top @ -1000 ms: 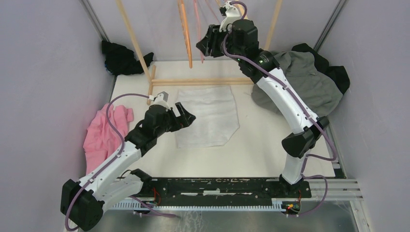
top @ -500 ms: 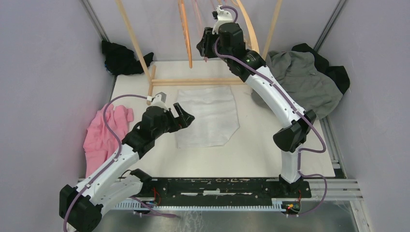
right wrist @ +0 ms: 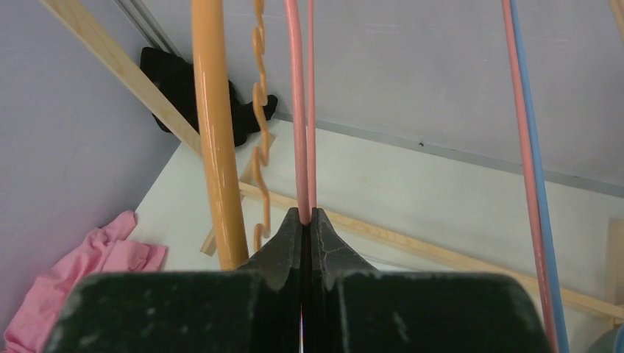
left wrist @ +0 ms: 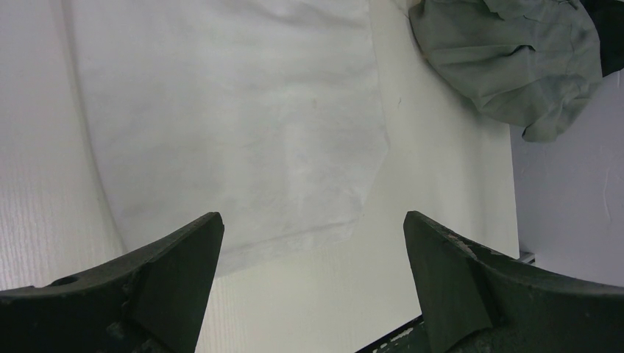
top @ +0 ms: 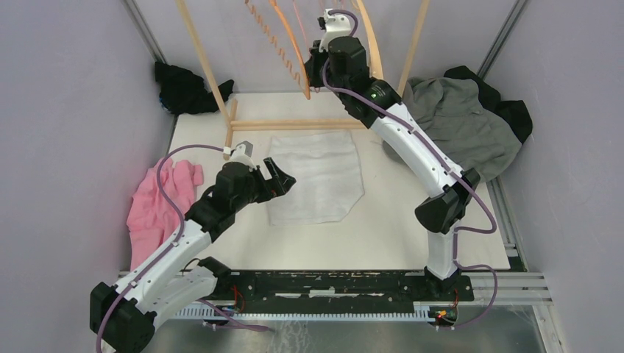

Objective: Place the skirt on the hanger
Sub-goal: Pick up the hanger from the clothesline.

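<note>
The white skirt (top: 316, 176) lies flat on the table, and fills the upper part of the left wrist view (left wrist: 228, 118). My left gripper (top: 283, 175) hovers over the skirt's left edge; it is open (left wrist: 313, 217) with nothing between its fingers. My right gripper (top: 316, 72) is raised at the wooden rack, its jaws shut (right wrist: 305, 215) on the thin pink hanger (right wrist: 298, 110). The pink wire runs up out of the pinched fingertips.
An orange hanger (right wrist: 213, 132) hangs just left of the pink one, a pink-and-blue one (right wrist: 526, 147) to the right. The rack's base bar (top: 294, 125) crosses behind the skirt. Pink cloth (top: 158, 202) lies left, black cloth (top: 188, 88) back left, grey garment (top: 463, 121) right.
The right gripper has closed from part open onto the pink hanger and shifted slightly left at the rack; the orange hangers have swung. The left arm has barely moved.
</note>
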`<state>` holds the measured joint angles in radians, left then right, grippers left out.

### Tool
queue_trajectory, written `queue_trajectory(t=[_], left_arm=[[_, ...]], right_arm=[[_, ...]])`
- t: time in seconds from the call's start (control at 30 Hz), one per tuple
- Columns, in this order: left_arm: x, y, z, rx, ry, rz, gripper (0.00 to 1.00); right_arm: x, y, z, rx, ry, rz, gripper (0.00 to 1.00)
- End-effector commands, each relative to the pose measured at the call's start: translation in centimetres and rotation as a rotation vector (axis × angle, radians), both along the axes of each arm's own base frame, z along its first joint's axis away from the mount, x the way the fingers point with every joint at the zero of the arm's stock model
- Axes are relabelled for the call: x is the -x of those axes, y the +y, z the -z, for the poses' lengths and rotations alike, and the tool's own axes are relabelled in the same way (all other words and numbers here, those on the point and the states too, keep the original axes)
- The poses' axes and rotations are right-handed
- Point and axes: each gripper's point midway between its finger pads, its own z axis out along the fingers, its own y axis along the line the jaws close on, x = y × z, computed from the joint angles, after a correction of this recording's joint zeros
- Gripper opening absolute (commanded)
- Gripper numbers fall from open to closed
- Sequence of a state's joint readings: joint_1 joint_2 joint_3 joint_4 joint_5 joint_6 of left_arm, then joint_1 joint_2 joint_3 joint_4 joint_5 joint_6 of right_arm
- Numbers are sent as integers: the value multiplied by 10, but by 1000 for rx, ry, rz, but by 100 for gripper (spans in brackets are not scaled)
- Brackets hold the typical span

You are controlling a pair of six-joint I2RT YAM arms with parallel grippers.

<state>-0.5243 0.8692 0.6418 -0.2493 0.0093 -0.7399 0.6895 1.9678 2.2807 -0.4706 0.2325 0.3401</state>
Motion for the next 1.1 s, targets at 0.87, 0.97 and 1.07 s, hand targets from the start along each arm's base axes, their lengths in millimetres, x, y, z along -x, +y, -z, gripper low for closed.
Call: queue_trajectory(t=[0.87, 0.97, 1.07], left_arm=[[-1, 3, -16, -6, -45, -4, 99], [0, 5, -20, -10, -50, -8, 99], [0, 6, -23, -17, -56, -10, 99]], right_arm=[[105, -99, -34, 98, -187, 139, 1], [125, -109, -14, 150, -133, 90, 1], [149, -122, 15, 197, -74, 33, 1]])
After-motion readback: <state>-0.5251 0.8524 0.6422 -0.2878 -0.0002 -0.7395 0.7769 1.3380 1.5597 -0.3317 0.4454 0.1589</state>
